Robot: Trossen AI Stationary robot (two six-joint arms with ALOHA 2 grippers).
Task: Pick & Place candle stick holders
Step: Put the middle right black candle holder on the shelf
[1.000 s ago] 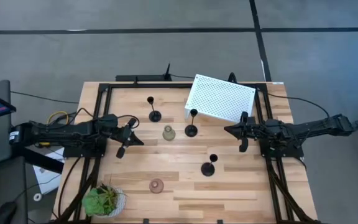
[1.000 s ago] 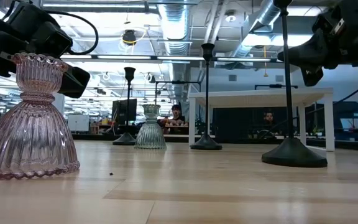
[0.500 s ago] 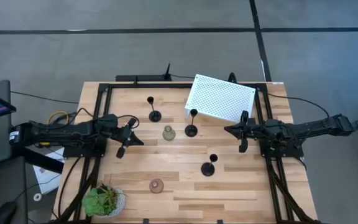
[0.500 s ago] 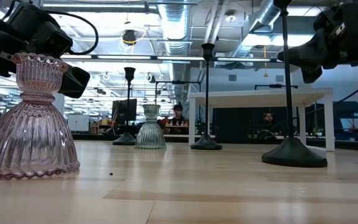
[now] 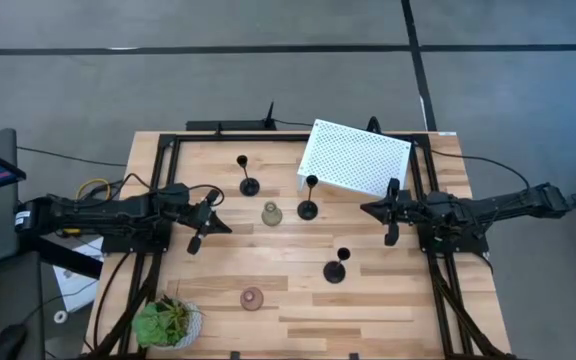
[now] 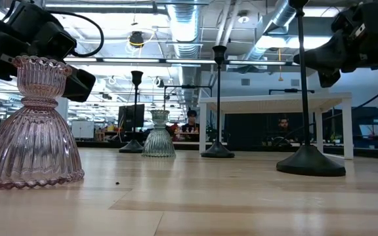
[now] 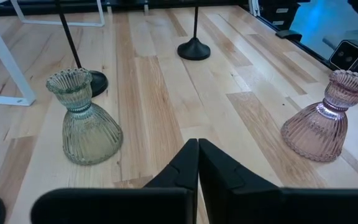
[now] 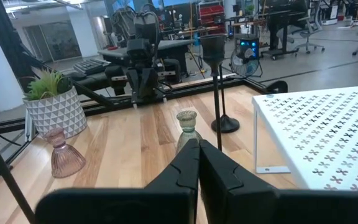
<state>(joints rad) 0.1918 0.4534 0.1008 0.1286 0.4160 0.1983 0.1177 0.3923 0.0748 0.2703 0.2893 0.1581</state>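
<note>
Nothing on the table has moved since the earlier frames; both arms and all five holders sit where they were, and only a person in the room behind has shifted slightly. On the table's left side the left gripper [image 5: 196, 242] hangs above the wood with its jaws pressed together on nothing, and in its wrist view the fingertips [image 7: 197, 163] meet in a point. At the right edge, the right gripper [image 5: 392, 236] hangs likewise, jaws closed and empty, just in front of the white stand [image 5: 354, 158]. One black holder [image 5: 249, 184] stands near the back, left of the stand. A second black holder [image 5: 308, 208] stands just in front of the stand's left corner. Between these two and slightly nearer is the grey-green holder [image 5: 271, 213], upright. The third black holder [image 5: 335, 270] stands right of centre, well apart from the others. Toward the front edge sits the pink holder [image 5: 252, 297], upright, with the plant [image 5: 165, 322] on the front left corner beyond it. Neither gripper touches any holder.
</note>
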